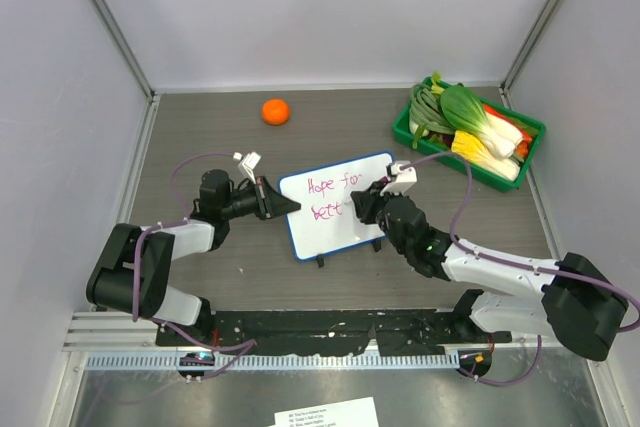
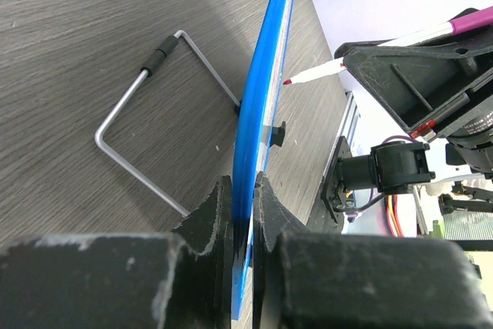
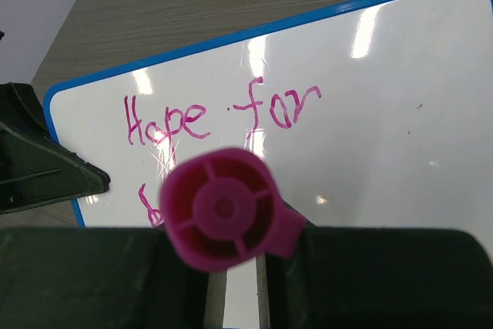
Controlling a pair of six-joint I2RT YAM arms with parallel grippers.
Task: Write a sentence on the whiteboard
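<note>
The whiteboard (image 1: 340,209), white with a blue frame, stands tilted mid-table. Pink writing (image 1: 334,187) reads "Hope for" with "bett" below it (image 1: 326,211). My left gripper (image 1: 280,201) is shut on the board's left edge; in the left wrist view the blue frame (image 2: 266,105) runs edge-on between the jaws (image 2: 245,198). My right gripper (image 1: 368,204) is shut on a pink marker (image 3: 223,209), whose cap end fills the right wrist view. The marker tip (image 2: 289,81) is just off the board face. The writing "Hope for" (image 3: 219,113) shows behind it.
An orange (image 1: 275,111) lies at the back. A green tray (image 1: 418,137) of vegetables sits at the back right. The board's wire stand (image 2: 139,113) rests on the table behind it. White walls enclose three sides.
</note>
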